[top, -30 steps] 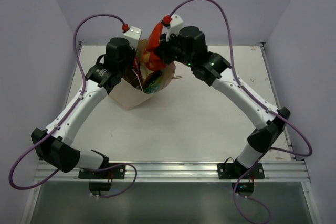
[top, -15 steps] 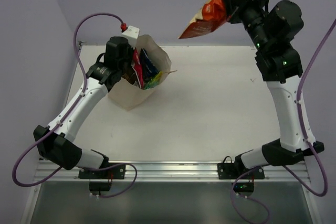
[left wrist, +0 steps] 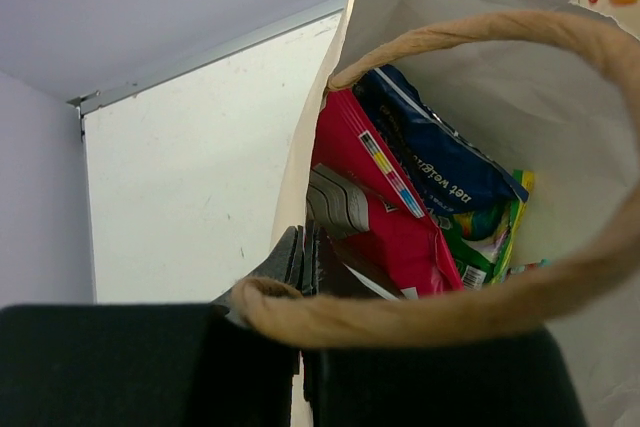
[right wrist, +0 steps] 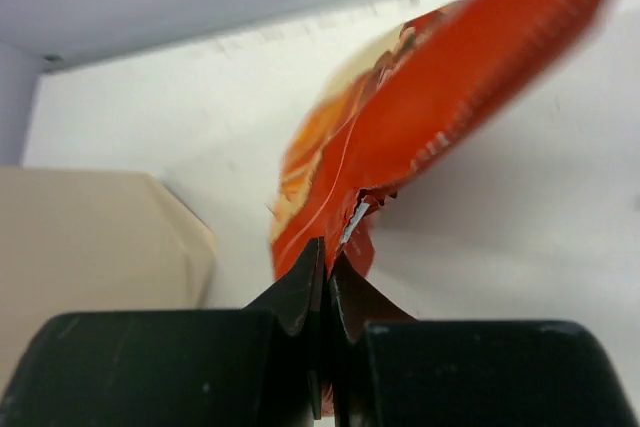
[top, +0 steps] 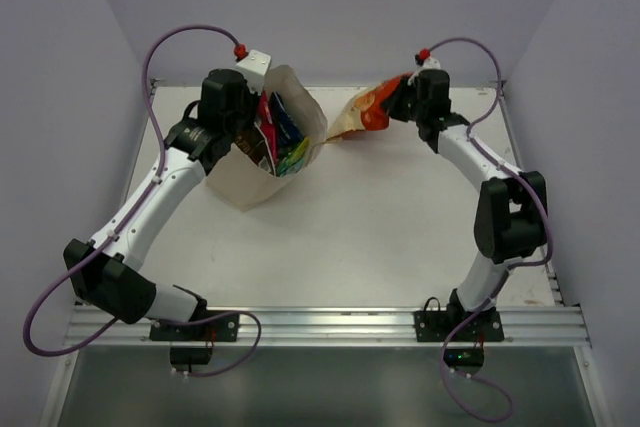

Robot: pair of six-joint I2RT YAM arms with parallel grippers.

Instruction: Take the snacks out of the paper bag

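Right pincer (right wrist: 325,272) is clamped on the orange-and-cream chips packet (right wrist: 420,117), gripping a thin bit of its edge seam. The packet hangs over the bench (top: 380,227) near the far edge, just right of the paper bag (top: 250,182); can't tell if its low end touches down. It looks like light, crinkly, slippery film, so a seam pinch is the right hold. Squeezing the belly would likely crush the chips.

Left pincer (left wrist: 303,252) is closed on the bag's rim beside the cord handle (left wrist: 480,32), keeping the mouth up. It's soft paper and will probably tip if tugged.

Inside the bag are a pink packet (left wrist: 385,232), dark blue packet (left wrist: 440,162) and green packet (left wrist: 490,232), all standing on edge — take each by its top seam.
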